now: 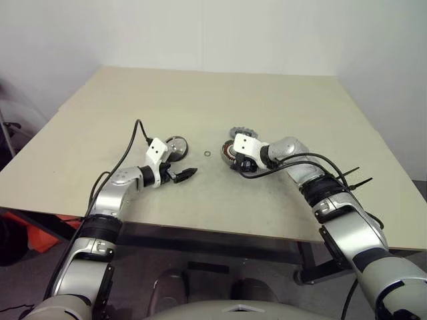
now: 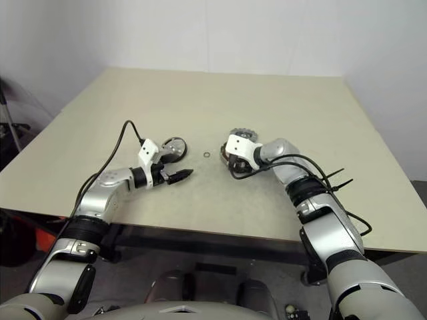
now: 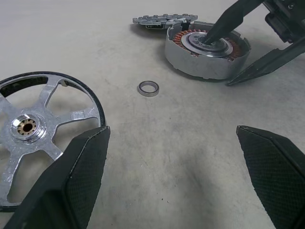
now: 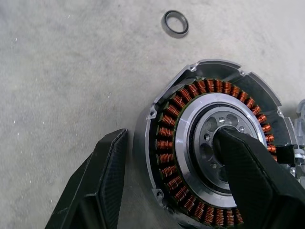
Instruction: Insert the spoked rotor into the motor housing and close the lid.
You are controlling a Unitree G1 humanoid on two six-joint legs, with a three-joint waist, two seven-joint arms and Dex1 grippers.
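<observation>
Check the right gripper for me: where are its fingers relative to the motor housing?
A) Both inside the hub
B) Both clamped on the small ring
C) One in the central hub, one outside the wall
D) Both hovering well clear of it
C: on the right gripper, one finger sits in the motor housing's silver hub, the other outside its wall.

The housing (image 4: 209,152) lies flat and open near the tabletop's middle, copper coils ringing its silver hub. The toothed grey rotor (image 3: 164,20) lies just behind it. The lid (image 3: 33,131) lies flat, well apart leftward.
</observation>
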